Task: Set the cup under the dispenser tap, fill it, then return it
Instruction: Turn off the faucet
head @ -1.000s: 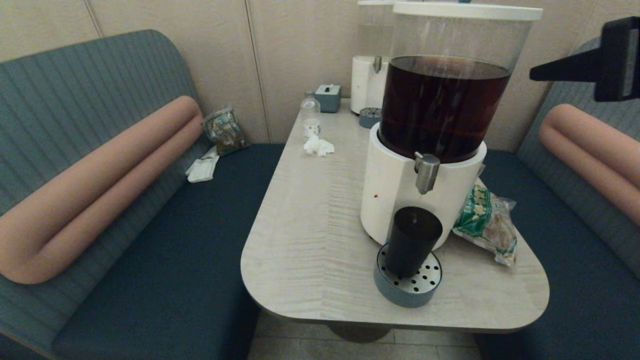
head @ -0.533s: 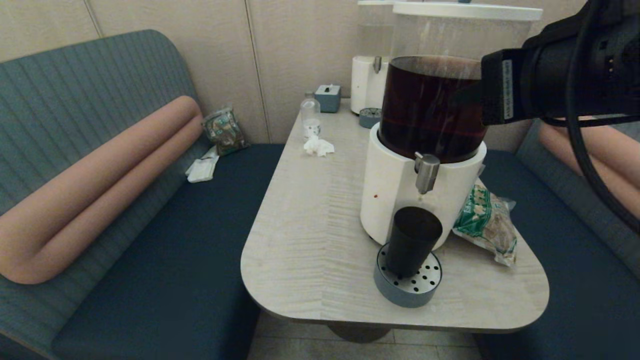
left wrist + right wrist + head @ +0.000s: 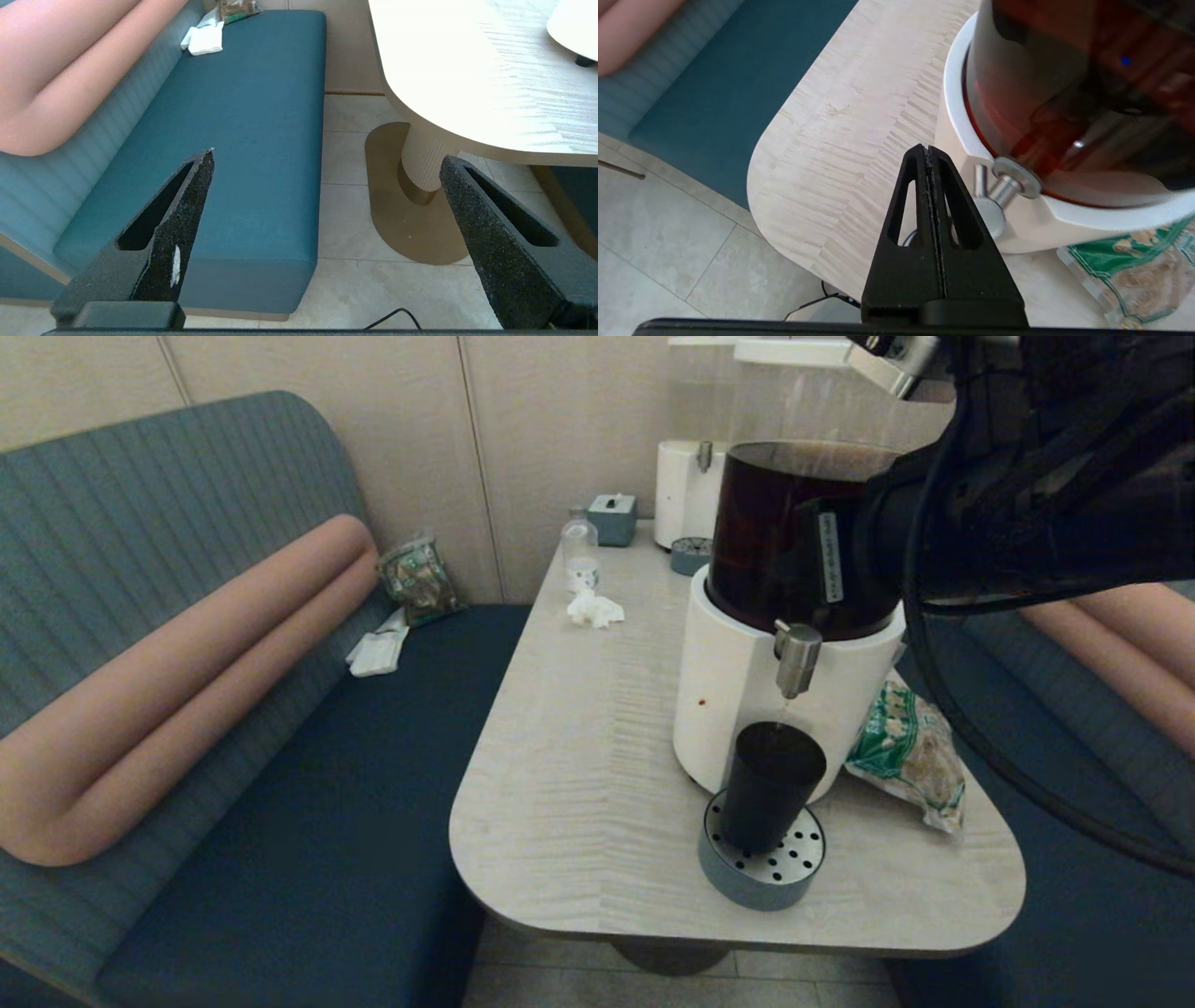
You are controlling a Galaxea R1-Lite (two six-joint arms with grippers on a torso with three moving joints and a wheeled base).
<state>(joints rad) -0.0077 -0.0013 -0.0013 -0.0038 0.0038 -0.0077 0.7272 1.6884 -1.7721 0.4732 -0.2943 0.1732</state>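
Note:
The dark smoky cup (image 3: 770, 784) stands upright on the round perforated drip tray (image 3: 761, 875), directly under the steel dispenser tap (image 3: 796, 658) of the large white-based dispenser (image 3: 738, 700) holding brown drink. A thin drip shows just below the spout. My right arm (image 3: 1027, 495) hangs in front of the tank. My right gripper (image 3: 927, 149) is shut and empty, high over the table beside the tap (image 3: 1006, 191), and it hides the cup in the right wrist view. My left gripper (image 3: 327, 156) is open and empty, held back in front of the bench and table.
A green snack bag (image 3: 906, 747) lies right of the dispenser base. At the table's far end stand a second dispenser (image 3: 686, 490) with colourless liquid, a small clear bottle (image 3: 579, 555), a crumpled tissue (image 3: 595, 609) and a tissue box (image 3: 611, 518). Benches flank the table (image 3: 579, 756).
My right arm has swung in from the upper right, leftward across the tank, and now covers much of it. The cup has stayed on the tray.

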